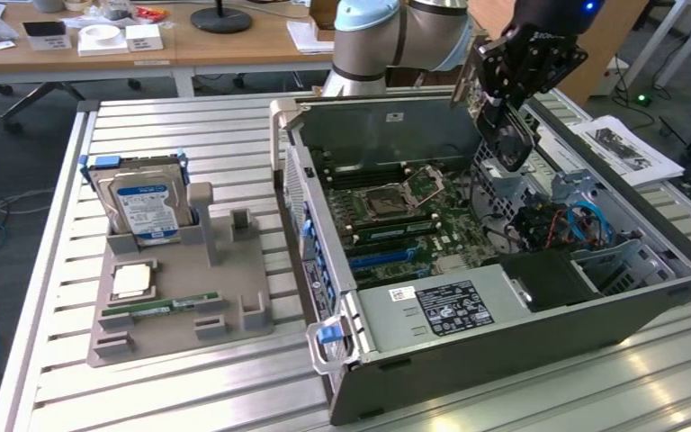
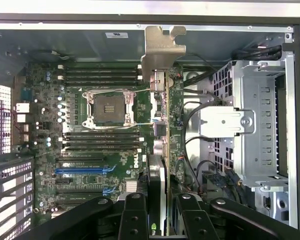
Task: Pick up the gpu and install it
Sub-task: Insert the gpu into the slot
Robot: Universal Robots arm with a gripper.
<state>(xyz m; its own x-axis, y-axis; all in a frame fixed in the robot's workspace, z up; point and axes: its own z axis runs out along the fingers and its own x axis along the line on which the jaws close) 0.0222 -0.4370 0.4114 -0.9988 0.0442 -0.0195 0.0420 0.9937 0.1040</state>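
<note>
The gpu (image 1: 510,135) hangs on edge from my gripper (image 1: 499,97), which is shut on its upper end, above the open computer case (image 1: 502,333). Its black cooler faces the exterior view's left and front. In the wrist view the gpu (image 2: 162,125) is seen edge-on, green board and black block, with its silver end bracket (image 2: 162,50) farthest from my gripper (image 2: 160,217). The fingers (image 2: 134,215) clamp it from both sides. Below it lies the green motherboard (image 2: 100,150) with a blue slot (image 2: 82,170), and the card is clear of the board.
A silver drive cage (image 2: 260,125) and loose cables sit inside the case beside the card. On the slatted table, a grey fixture (image 1: 177,315) holds a blue-labelled hard drive (image 1: 148,211), a processor chip (image 1: 132,281) and a memory stick (image 1: 159,308). A desk (image 1: 141,45) stands behind.
</note>
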